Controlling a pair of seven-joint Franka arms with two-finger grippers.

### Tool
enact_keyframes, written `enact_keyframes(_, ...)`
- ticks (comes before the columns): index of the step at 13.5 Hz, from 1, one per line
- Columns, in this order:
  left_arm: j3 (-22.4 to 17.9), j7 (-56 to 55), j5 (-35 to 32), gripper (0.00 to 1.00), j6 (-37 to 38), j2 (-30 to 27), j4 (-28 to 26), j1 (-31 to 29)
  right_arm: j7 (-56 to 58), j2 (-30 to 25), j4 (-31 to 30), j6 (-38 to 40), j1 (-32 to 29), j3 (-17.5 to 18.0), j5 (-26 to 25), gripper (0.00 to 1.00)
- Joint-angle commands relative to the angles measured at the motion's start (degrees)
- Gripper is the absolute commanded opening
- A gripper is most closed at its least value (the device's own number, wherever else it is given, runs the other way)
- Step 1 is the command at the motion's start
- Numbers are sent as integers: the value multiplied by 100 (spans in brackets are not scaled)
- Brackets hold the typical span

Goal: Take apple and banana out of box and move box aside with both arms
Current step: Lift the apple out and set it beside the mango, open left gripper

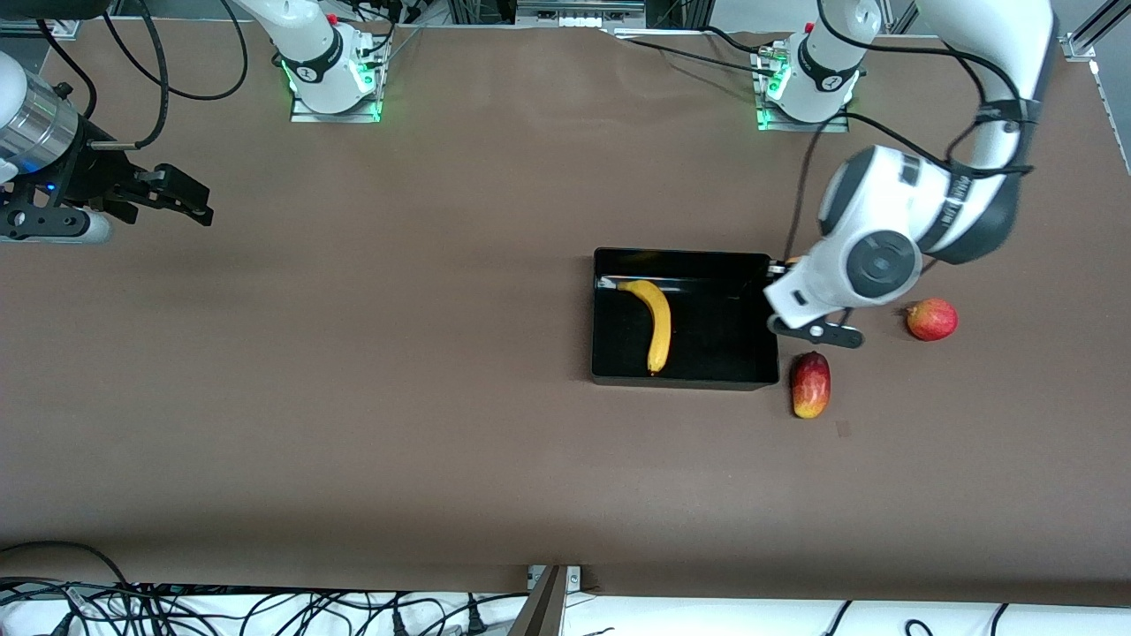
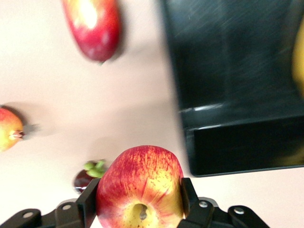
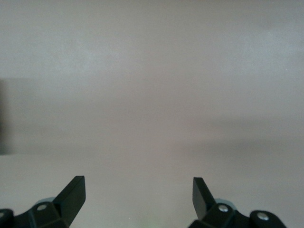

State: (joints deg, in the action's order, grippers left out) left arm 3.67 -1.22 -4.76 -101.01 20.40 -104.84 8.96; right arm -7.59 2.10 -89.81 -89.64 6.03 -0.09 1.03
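The left gripper (image 2: 140,209) was pinching the apple (image 2: 140,187) between its fingers, over the table just beside the box (image 1: 685,375) at the left arm's end, so the apple was already out but not yet set down. The banana (image 1: 655,322) lay in the box, waiting to be lifted, and the box itself had yet to be moved aside. The right gripper (image 3: 138,197) hung with its fingers spread wide and empty over bare table at the right arm's end, waiting. The brown table (image 1: 353,397) also carried a red-yellow mango (image 1: 810,384) and a red round fruit (image 1: 931,319) near the box, with cables (image 1: 265,609) along the table's near edge.
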Motion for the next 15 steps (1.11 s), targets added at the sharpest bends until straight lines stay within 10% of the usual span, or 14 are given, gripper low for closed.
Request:
enact_keyframes(1,-480,929,-139,0,-1108,25,-1096,-17,29,19,96,34,-66,79,-32,100)
enact_keyframes(3,-507,922,-130,10,-1691,17,-1477,9,29,19,96,34,-66,79,-32,100)
enact_keyframes(4,-507,922,-130,36,-1833,60,-1495,9,29,19,96,25,-66,71,-32,100)
enact_keyframes(5,-516,922,-130,99,-1921,87,-1530,9,21,19,96,16,-58,79,-32,100)
enact_keyframes(11,-402,940,-16,100,-1152,-370,-490,96,21,19,104,8,-22,79,-32,100)
enact_keyframes(15,-217,-270,1406,100,-1147,112,393,676,21,19,104,16,-22,71,-32,100)
